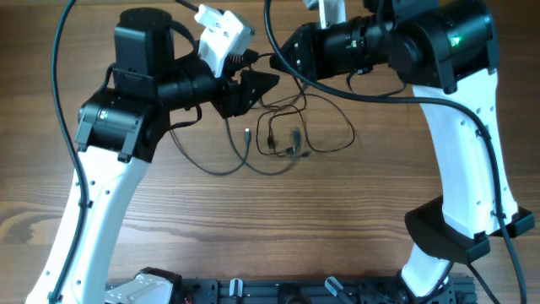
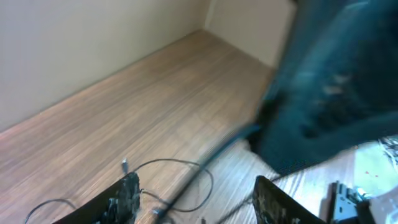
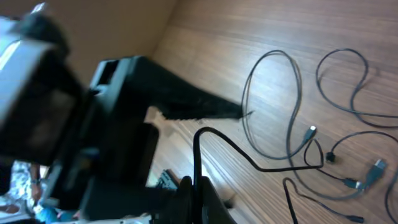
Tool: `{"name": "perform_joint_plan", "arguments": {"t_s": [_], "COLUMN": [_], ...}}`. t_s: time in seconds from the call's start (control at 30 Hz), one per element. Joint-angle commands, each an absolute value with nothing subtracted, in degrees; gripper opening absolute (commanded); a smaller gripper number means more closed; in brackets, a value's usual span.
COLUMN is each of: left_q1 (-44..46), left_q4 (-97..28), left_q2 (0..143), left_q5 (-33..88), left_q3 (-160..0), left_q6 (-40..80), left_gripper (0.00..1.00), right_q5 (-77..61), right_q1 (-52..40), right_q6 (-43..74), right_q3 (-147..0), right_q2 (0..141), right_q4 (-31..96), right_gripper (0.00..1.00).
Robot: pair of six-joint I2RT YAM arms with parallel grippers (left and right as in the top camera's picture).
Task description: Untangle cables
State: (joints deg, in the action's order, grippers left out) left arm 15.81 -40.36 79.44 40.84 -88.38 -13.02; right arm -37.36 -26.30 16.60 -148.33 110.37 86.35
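Overhead, the cables (image 1: 287, 135) lie in one loose heap on the wooden table (image 1: 337, 219), just in front of both my grippers. The heap's long axis runs side to side between my two arms. One wide loop trails out toward my left arm and another toward my right. From above I cannot tell which way the small plugs in the middle point.

My right gripper (image 3: 194, 186) is clenched on one strand. It rises straight out of the closed fingers, bends sharply and runs off toward the heap.

My left gripper (image 2: 196, 183) is released, with its fingers standing apart. A blurred strand passes lengthwise through the gap, and I cannot tell whether it touches either finger.
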Motion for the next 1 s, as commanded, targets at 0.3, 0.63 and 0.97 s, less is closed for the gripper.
{"name": "perform_joint_plan", "arguments": {"t_s": [0.3,0.63,0.97], "left_q1": [15.88,15.86,15.86], "left_q4": [-37.41,-29.56,-17.21], "left_q2": [79.22,76.18,70.17], "left_q5": [39.18,41.36,20.88], "left_q3": [-88.9,-88.9,-88.9], "left_q6": [-13.02,-1.76,23.2], "left_gripper": [0.4,0.04,0.04], "right_q5": [-37.21,-30.63,-29.58], "right_q1": [-26.5,-26.48,-26.48], "right_q6": [16.51,16.6,16.51], "right_q3": [-148.4,-148.4,-148.4], "right_q2": [110.69,110.69,110.69], "right_q4": [88.12,89.41,90.3], "right_gripper": [0.04,0.56,1.0]}}
